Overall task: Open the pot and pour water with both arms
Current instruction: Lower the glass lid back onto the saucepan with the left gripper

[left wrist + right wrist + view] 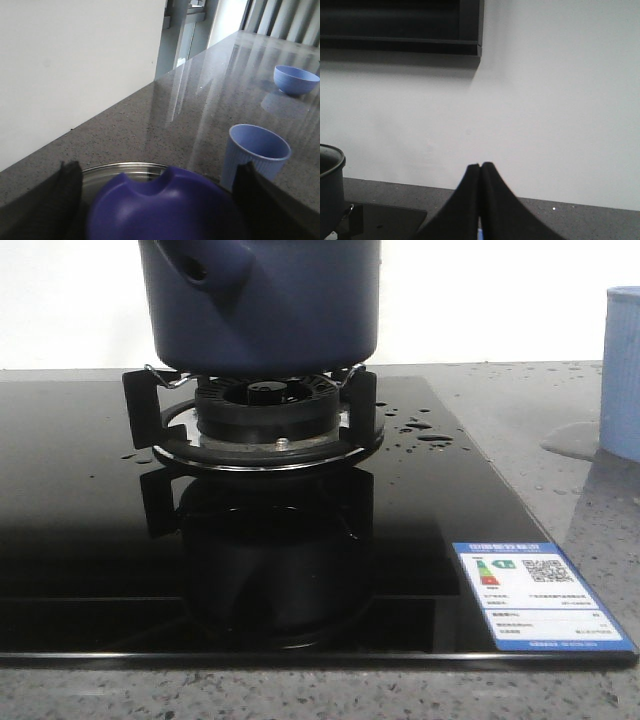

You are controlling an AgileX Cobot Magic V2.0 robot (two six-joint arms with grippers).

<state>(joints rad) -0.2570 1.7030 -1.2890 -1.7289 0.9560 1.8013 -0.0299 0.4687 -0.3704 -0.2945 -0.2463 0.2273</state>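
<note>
Pot [262, 310]: seated on the burner [265, 410], handle socket toward 10 o'clock. My left gripper [160, 200] straddles what seems its lid [165, 207], fingers wide, ready to lift. My right gripper [480, 200]: fingers pressed together, empty. Cup [622, 370] waits at 3 o'clock for pouring.

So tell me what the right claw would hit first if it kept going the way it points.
The right claw is shut and aimed at the bare white wall past the grey counter. Nothing shows in between, so probably the wall, though depth is unclear. The pot sits well off to one side.
</note>
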